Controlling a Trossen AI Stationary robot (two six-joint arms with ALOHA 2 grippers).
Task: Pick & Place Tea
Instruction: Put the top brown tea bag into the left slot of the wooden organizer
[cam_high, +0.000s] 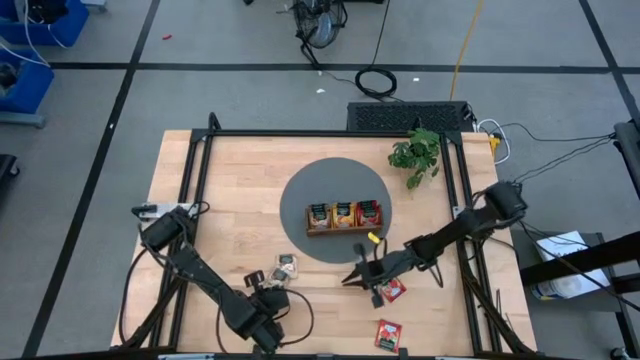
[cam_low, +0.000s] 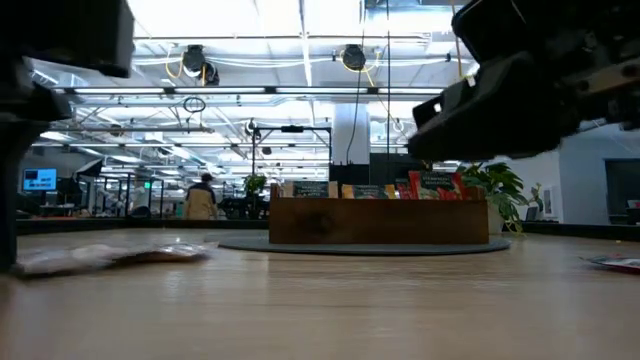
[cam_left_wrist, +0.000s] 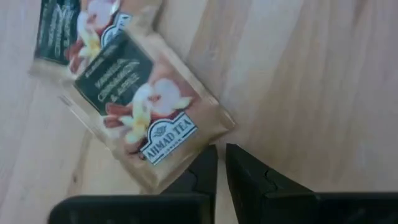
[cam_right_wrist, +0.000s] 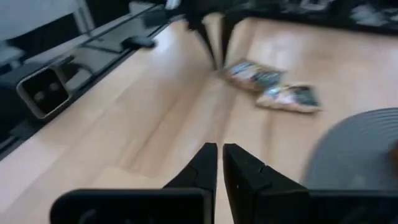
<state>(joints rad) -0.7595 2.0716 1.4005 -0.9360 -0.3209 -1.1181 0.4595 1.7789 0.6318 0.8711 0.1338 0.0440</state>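
Just ahead of the left gripper (cam_left_wrist: 221, 165), whose jaws stand almost shut with nothing between them, two pale tan tea sachets (cam_left_wrist: 149, 118) lie overlapping on the bare table (cam_left_wrist: 311, 74), the nearer one's corner touching a fingertip. The right gripper (cam_right_wrist: 219, 163) hangs above the wood near the edge of the grey mat (cam_high: 300, 215), jaws narrowed to a slit and likewise empty. Beside it a red sachet (cam_high: 392, 290) lies flat, and another red sachet (cam_high: 388, 334) sits farther toward the table's near edge. Behind both arms, on the mat, the wooden tray (cam_high: 345, 228) already holds upright sachets in all three compartments.

The step in hand looks like the start of another pick. Neither arm can grasp as it stands: the next move calls for opening the jaws, lowering over one sachet's edge, and pinching only the top tan packet so the pair does not lift together.
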